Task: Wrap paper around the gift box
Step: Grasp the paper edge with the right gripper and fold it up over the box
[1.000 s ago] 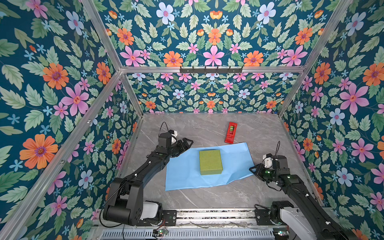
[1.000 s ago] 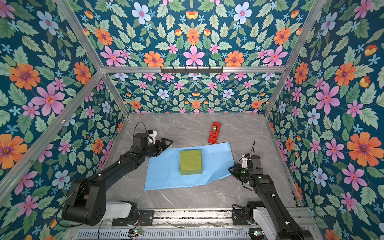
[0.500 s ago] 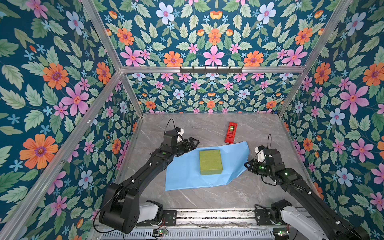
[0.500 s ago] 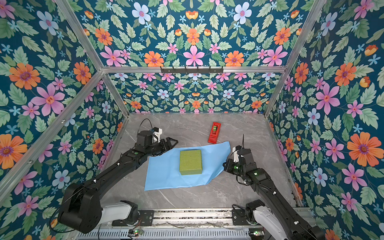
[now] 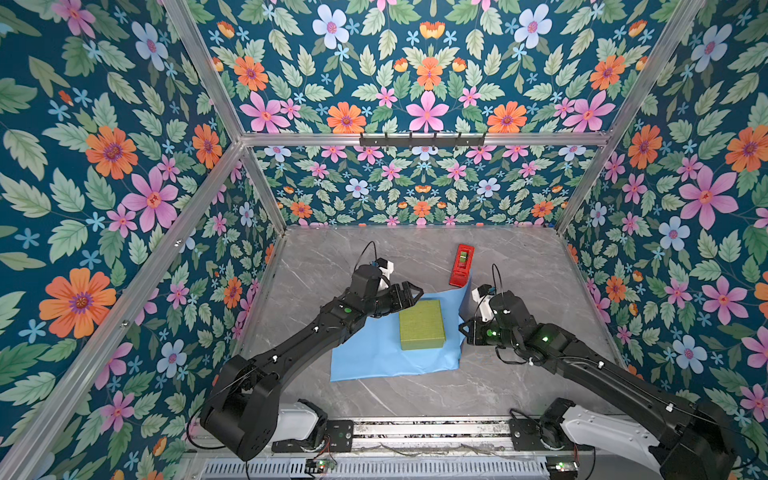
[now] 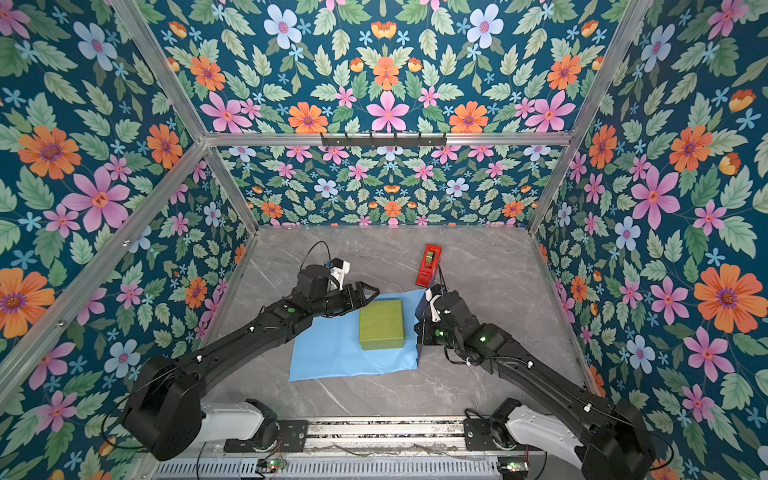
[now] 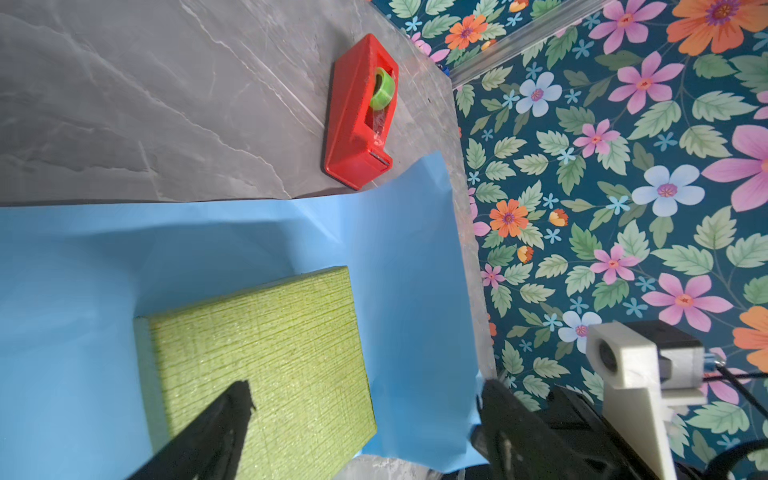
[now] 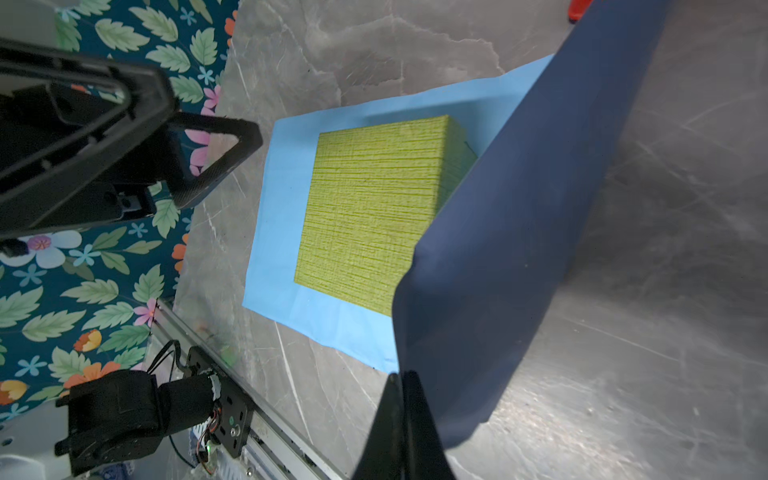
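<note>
- Though flat on the worktop [image 5: 415, 399] at its left, turned up at its right: blue paper [image 5: 374, 353], green box [image 5: 422, 325] on its middle.
- Right jaws: pinched shut on the paper's right edge, raised just beside the box.
- Left jaws: wide apart, empty, near the box's far left corner.
- Red tape dispenser [image 5: 462, 266] beyond the paper.

My green gift box [image 5: 422, 324] sits flat on the blue paper [image 5: 368, 357]; right of the box the paper stands up.
</note>
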`<act>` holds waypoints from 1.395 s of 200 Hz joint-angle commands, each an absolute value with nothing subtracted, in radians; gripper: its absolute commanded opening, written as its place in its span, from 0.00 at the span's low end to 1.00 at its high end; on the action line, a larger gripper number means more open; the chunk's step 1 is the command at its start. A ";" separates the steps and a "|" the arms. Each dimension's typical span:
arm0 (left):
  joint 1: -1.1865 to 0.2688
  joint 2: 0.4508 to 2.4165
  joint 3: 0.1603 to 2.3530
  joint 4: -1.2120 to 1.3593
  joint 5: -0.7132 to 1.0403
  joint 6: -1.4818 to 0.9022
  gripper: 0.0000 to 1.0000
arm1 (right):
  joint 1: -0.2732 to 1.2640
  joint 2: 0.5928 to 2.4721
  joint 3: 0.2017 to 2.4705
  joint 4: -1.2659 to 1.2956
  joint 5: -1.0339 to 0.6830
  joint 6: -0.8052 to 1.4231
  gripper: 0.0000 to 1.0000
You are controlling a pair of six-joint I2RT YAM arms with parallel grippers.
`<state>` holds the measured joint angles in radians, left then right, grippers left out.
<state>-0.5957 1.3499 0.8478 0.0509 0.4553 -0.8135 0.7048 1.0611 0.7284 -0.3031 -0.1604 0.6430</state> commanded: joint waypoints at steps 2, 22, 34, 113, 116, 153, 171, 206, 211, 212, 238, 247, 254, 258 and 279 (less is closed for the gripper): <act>-0.610 1.382 0.868 0.118 0.511 -0.827 0.87 | 0.743 1.092 0.739 -0.229 -0.147 0.631 0.00; -0.632 1.418 0.889 0.131 0.530 -0.821 0.84 | 0.772 1.110 0.736 -0.190 -0.158 0.630 0.00; -0.649 1.442 0.905 0.130 0.538 -0.812 0.83 | 0.783 1.122 0.736 -0.172 -0.168 0.631 0.00; -0.714 1.601 1.020 0.059 0.547 -0.774 0.58 | 0.829 1.171 0.736 -0.131 -0.171 0.640 0.00; -0.715 1.605 1.021 0.058 0.546 -0.774 0.57 | 0.831 1.173 0.736 -0.131 -0.170 0.640 0.00; -0.719 1.627 1.044 -0.012 0.484 -0.739 0.42 | 0.848 1.191 0.738 -0.124 -0.160 0.641 0.00; -0.719 1.631 1.042 -0.017 0.476 -0.736 0.33 | 0.853 1.205 0.741 -0.119 -0.161 0.643 0.00; -0.718 1.635 1.030 -0.013 0.468 -0.733 0.16 | 0.856 1.221 0.747 -0.117 -0.157 0.644 0.00; -0.719 1.634 1.027 -0.011 0.464 -0.733 0.14 | 0.855 1.221 0.748 -0.120 -0.155 0.642 0.00; -0.719 1.635 1.026 -0.010 0.463 -0.733 0.14 | 0.855 1.222 0.748 -0.120 -0.154 0.642 0.00; -0.718 1.616 1.004 0.011 0.457 -0.738 0.00 | 0.854 1.207 0.752 -0.148 -0.131 0.641 0.11; -0.717 1.608 0.995 0.022 0.457 -0.742 0.00 | 0.855 1.199 0.754 -0.164 -0.117 0.640 0.22; -0.715 1.601 0.988 0.030 0.457 -0.745 0.00 | 0.854 1.189 0.757 -0.187 -0.112 0.639 0.31; -0.715 1.598 0.983 0.039 0.457 -0.747 0.00 | 0.854 1.184 0.760 -0.203 -0.107 0.632 0.36; -0.711 1.578 0.960 0.066 0.463 -0.759 0.00 | 0.848 1.137 0.777 -0.288 -0.122 0.561 0.61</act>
<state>-0.7162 1.5967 0.9771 0.0139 0.4664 -0.7528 0.8536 1.1774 0.7574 -0.1925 -0.1287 0.6346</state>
